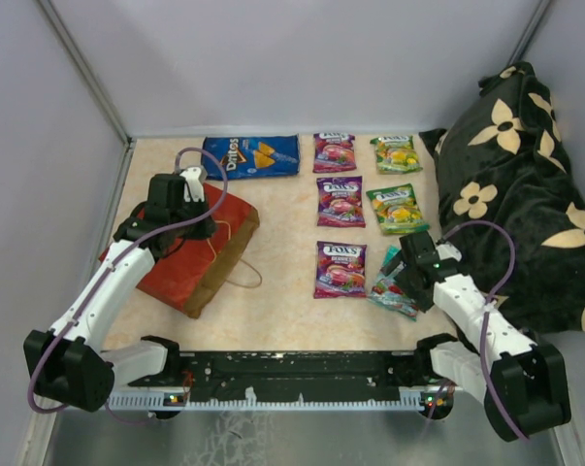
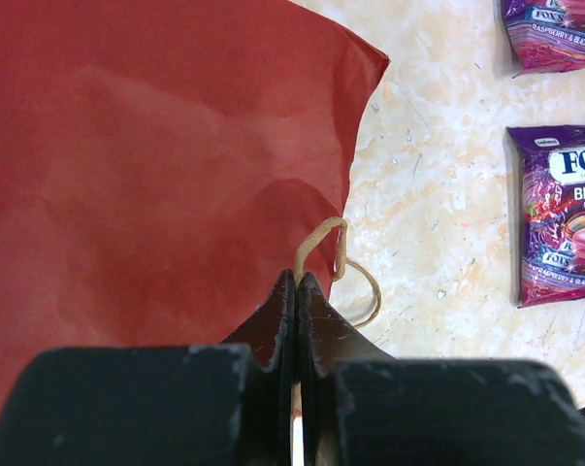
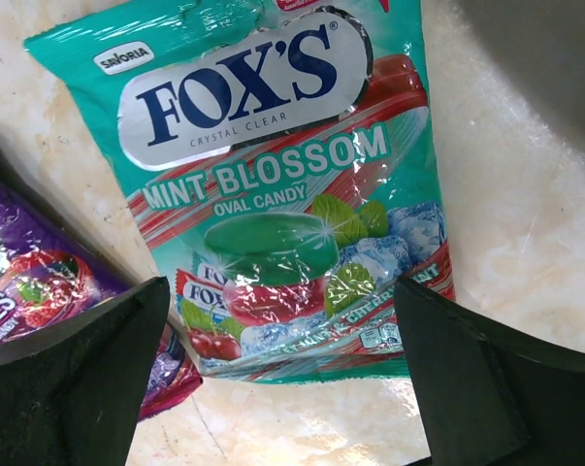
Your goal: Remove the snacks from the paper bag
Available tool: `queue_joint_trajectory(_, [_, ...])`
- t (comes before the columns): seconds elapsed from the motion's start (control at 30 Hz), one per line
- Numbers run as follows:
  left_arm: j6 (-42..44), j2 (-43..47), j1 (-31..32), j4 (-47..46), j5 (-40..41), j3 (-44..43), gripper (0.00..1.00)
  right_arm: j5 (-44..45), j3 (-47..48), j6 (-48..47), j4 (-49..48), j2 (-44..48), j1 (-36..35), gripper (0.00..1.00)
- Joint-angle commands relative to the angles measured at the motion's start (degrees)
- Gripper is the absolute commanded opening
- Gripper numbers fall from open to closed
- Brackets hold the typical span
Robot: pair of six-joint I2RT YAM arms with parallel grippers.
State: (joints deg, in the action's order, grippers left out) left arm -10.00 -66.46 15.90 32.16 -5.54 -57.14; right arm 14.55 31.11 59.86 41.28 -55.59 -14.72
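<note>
The red paper bag [image 1: 190, 248] lies on its side at the table's left, and its red side fills the left wrist view [image 2: 156, 165]. My left gripper [image 1: 188, 184] [image 2: 299, 280] is shut on the bag's thin brown loop handle [image 2: 336, 248]. Laid out on the table are a blue Doritos bag [image 1: 253, 155], three purple packets [image 1: 341, 201] and two green packets [image 1: 397, 209]. A teal Fox's packet [image 3: 273, 175] [image 1: 389, 291] lies flat under my right gripper [image 3: 280, 301] [image 1: 406, 277]. That gripper is open just above the packet's lower edge, a finger on either side. The bag's inside is hidden.
A black flower-patterned cloth [image 1: 515, 214] is heaped along the right wall. Grey walls close the table on the left, back and right. A purple packet [image 3: 40, 282] lies right beside the teal one, by my right gripper's left finger.
</note>
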Motion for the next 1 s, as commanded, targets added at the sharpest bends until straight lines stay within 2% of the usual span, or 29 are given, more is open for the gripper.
queue_joint_trajectory(0.0, [1.08,-0.24,-0.17,0.17,0.38,0.63,0.00,2.86,1.18,0.07,-2.99,-2.97,0.22,0.99])
queue_joint_trajectory(0.6, [1.39,0.05,-0.19,0.25,-0.74,0.50,0.00,9.00,3.59,-14.76,-6.16,-11.23,0.23,0.99])
queue_joint_trajectory(0.97, [1.43,-0.19,-0.17,0.15,-1.11,0.32,0.00,13.37,5.11,-16.87,-7.75,-14.80,0.34,0.99])
